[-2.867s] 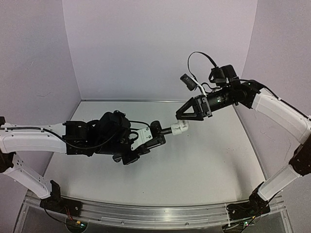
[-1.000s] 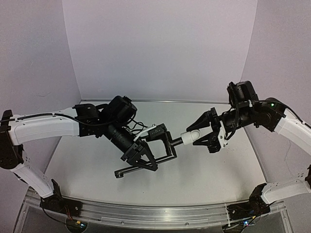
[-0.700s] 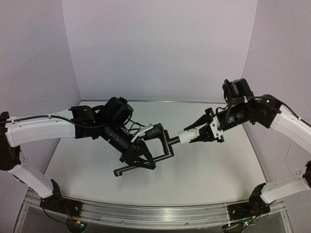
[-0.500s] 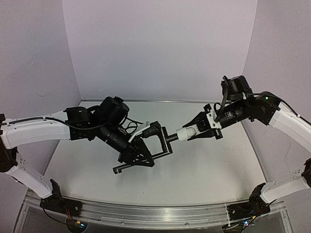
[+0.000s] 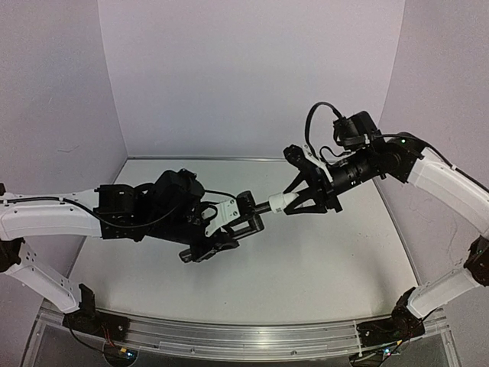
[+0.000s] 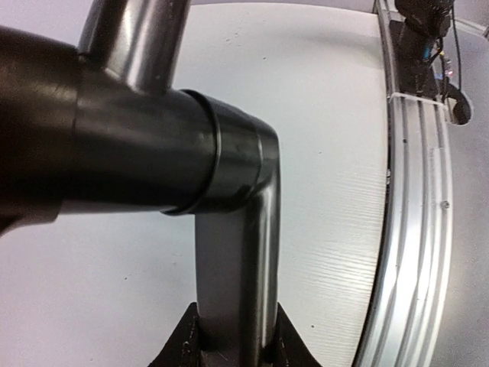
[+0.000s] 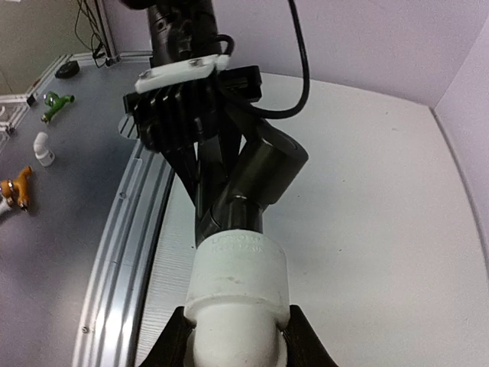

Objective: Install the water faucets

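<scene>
Pincers grip both parts: the left pincer [image 5: 227, 235] is clamped on the black pipe [image 6: 237, 267], the right pincer [image 5: 300, 200] on the white fitting [image 7: 238, 279]. The fitting sits over the pipe's end, the joined pair held in the air between the arms above the table [image 5: 328, 260].

Soft, even light is falling from overhead, washing the lilac walls [image 5: 252, 76] and the matt white tabletop [image 5: 321, 267] without hard glare. Only faint, diffuse shadows are lying beneath the arms. Just above the left pincer [image 6: 235, 348], the slim black L-shaped pipe [image 6: 237, 260] is crowding the lens, softening out of focus at its nearest part and catching long pale streaks of reflection. Just beyond the right pincer [image 7: 237, 348], the stubby white plastic fitting [image 7: 238, 267] is glowing brightly yet reading sharp. Beside each pincer, the silver aluminium rail [image 6: 416, 252] is bowing with wide-angle distortion.
</scene>
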`<action>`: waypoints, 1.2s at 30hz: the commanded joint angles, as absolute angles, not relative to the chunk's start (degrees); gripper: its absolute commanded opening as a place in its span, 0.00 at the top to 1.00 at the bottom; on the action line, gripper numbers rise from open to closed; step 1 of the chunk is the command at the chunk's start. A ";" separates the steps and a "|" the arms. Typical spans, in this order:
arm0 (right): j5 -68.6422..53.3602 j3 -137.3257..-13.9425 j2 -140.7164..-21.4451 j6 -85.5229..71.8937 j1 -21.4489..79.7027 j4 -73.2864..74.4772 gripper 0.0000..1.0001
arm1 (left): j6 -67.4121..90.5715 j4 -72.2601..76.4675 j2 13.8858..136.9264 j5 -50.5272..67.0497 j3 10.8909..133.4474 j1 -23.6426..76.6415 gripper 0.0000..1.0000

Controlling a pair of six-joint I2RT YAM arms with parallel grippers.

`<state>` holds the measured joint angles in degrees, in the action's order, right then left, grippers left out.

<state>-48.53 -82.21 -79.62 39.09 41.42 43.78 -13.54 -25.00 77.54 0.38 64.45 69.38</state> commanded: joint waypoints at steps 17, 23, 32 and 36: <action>-62.78 -88.63 -91.86 -7.67 36.31 38.87 1.00 | -35.28 2.40 79.52 -36.14 59.68 79.44 1.00; -67.44 -86.03 -92.35 -13.83 34.62 36.81 1.00 | -45.51 11.77 81.55 -43.88 57.46 81.84 1.00; -69.09 -86.65 -91.87 -11.16 33.93 35.94 1.00 | -47.52 13.46 84.20 -45.10 57.00 82.89 1.00; -68.48 -87.22 -91.90 -9.39 33.86 36.25 0.58 | -45.89 11.89 83.72 -45.54 57.19 82.88 1.00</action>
